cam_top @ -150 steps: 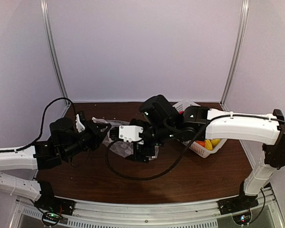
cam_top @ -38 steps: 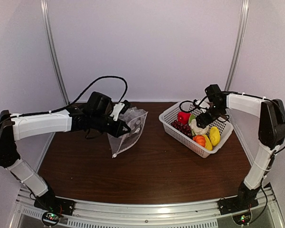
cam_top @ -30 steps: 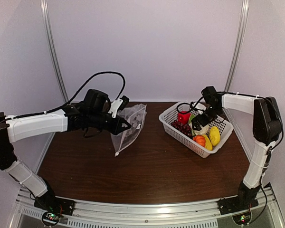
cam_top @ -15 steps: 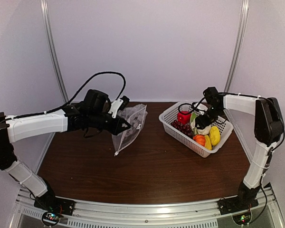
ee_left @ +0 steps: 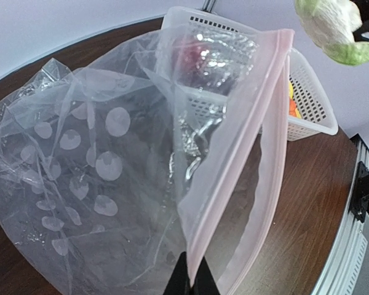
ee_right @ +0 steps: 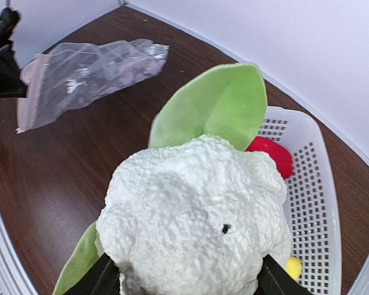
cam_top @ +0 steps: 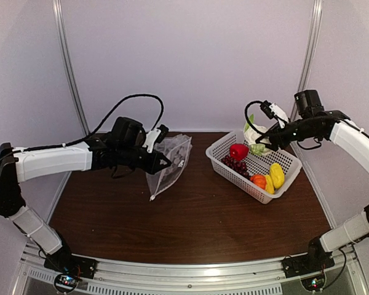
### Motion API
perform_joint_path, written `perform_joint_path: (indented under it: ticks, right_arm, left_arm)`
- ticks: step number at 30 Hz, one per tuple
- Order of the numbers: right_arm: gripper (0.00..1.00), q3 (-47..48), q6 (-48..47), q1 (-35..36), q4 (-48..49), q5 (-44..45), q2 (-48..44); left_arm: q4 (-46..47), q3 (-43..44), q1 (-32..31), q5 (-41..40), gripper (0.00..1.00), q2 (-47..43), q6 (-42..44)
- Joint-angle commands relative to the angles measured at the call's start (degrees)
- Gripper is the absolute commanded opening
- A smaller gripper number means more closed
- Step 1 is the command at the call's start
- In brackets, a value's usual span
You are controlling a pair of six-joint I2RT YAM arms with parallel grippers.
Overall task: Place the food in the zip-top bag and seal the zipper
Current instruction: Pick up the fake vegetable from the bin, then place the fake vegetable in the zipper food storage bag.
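My left gripper (cam_top: pixel 162 161) (ee_left: pixel 194 279) is shut on the zipper (ee_left: pixel 258 123), a pinkish strip along the open mouth. It holds the clear zip-top bag (cam_top: pixel 169 165) (ee_left: pixel 111 166) hanging above the table's left half. The white cauliflower (cam_top: pixel 256 136) (ee_right: pixel 197 221) with green leaves hangs in the air above the basket's far end. My right gripper (cam_top: pixel 262 140) (ee_right: pixel 190 276) is shut on it, a finger on each side. The rest of the food lies in the basket: a red pepper (cam_top: pixel 238 151) (ee_right: pixel 272 155), dark grapes (cam_top: pixel 236 165), an orange piece (cam_top: pixel 258 181) and yellow pieces (cam_top: pixel 277 175).
The white mesh basket (cam_top: pixel 222 146) (ee_right: pixel 307 203) stands at the table's right rear. Bare brown tabletop (cam_top: pixel 197 221) stretches between bag and basket and toward the front. Metal frame posts (cam_top: pixel 72 80) rise at both back corners.
My right gripper closed on the cauliflower in the basket and lifted it up and clear. The left arm and the bag have barely shifted.
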Motion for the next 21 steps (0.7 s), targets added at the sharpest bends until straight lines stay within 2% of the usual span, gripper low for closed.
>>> perform_joint_path:
  ticks: [1,7,12,16,21]
  right_arm:
    - [0.53,-0.82,-3.55,5.96,-3.89,-16.59,-3.27]
    - [0.54,3.07,-7.63,14.96,-7.76,-22.4,-2.97]
    - [0.55,6.94,-5.14,20.54,-6.83,-25.87,0.79]
    - [0.54,9.72,-3.43,23.46,-5.04,-24.75,3.9]
    - [0.54,8.94,0.54,23.81,0.15,-28.45,8.0]
  left_arm:
    - [6.46,0.23,0.4,3.82,0.0,2.9,-6.18]
    - [11.18,1.12,-0.13,2.9,0.0,4.93,-15.63]
    - [15.61,2.14,-2.05,0.02,0.0,5.16,-23.17]
    - [14.96,4.97,-5.26,-4.03,0.0,5.63,-24.19]
    - [13.95,7.57,-8.56,-5.08,0.0,6.19,-25.7]
